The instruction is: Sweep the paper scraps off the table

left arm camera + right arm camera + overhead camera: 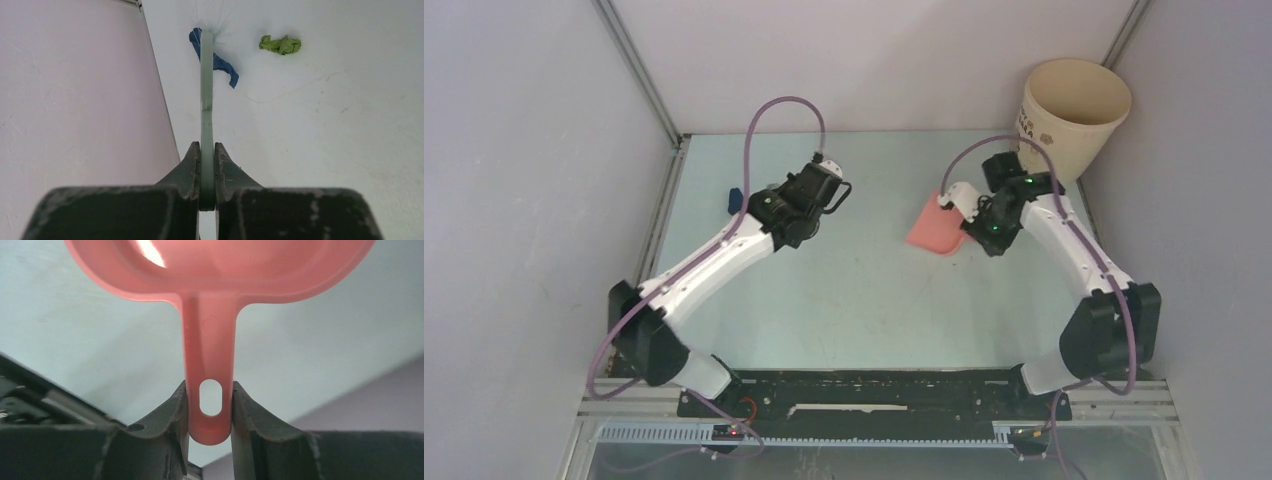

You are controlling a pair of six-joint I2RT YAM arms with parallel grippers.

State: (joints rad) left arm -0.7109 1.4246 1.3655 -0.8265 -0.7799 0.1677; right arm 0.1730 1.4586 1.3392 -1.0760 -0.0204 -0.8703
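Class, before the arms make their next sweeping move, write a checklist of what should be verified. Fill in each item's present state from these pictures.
1. The left gripper is shut on the brush: ok.
2. The right gripper is shut on the handle of the dustpan: ok.
3. The bristles are at a scrap: not ok. The brush tip is up in the air, only in line with the blue scrap in the wrist view, and the green scrap lies just beside it.
4. The dustpan is close to those scraps: not ok. The top view shows it well across the table.
5. The dustpan lip is flat on the table: cannot tell.
6. No other scraps are hidden under the arms: cannot tell.
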